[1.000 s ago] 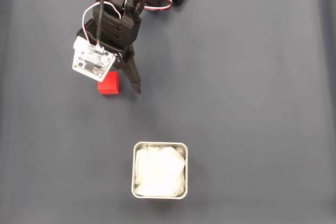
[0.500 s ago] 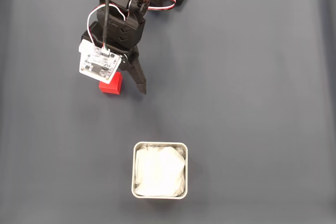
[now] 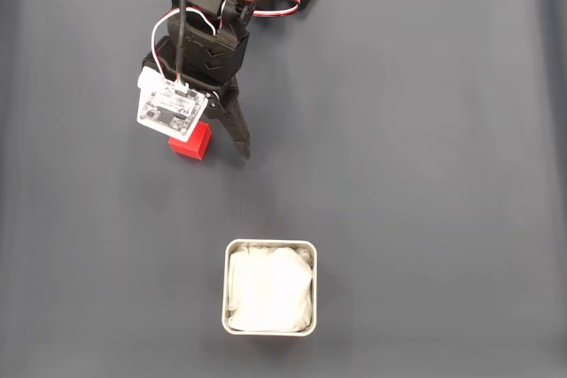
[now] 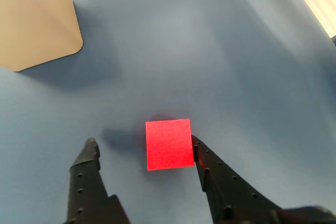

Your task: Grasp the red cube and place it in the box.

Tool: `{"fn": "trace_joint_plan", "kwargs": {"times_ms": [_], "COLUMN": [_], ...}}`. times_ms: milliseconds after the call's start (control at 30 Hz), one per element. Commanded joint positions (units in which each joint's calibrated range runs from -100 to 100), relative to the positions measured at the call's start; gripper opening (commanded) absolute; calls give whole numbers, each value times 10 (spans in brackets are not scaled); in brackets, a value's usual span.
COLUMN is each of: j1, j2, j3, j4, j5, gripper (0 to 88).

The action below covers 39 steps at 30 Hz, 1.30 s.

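Cube faces look equal, so the red cube (image 4: 168,144) has no long axis; in the wrist view its top face sits nearly square to the frame, turned only a touch, while in the fixed view (image 3: 192,141) it lies slightly skewed on the dark grey table (image 3: 425,148). It is bright plain red with sharp edges and no markings. It rests on the table between the fingers of the tool (image 4: 144,146), which are spread: in the wrist view the right finger (image 4: 210,167) touches or nearly touches the cube's right side, and the left finger (image 4: 88,166) stands apart from its left side with bare table between. In the fixed view the white board on the arm's wrist (image 3: 170,108) covers the cube's upper part. The box (image 3: 269,244), a pale square tin with white lining, stands well apart, lower in that view.
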Motion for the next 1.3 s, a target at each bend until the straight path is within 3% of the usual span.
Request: {"fn": "trace_joint_plan", "kwargs": {"times_ms": [0,233,567,1267], "j1": [-4,-3,-3,-6], "j2": [-27,-25,-21,-26], "j3": [-2,-6,-12,-50], "j4": [0,1,1,39], "j5": [-1,0,0,-3], "gripper": [272,134,30,14]}}
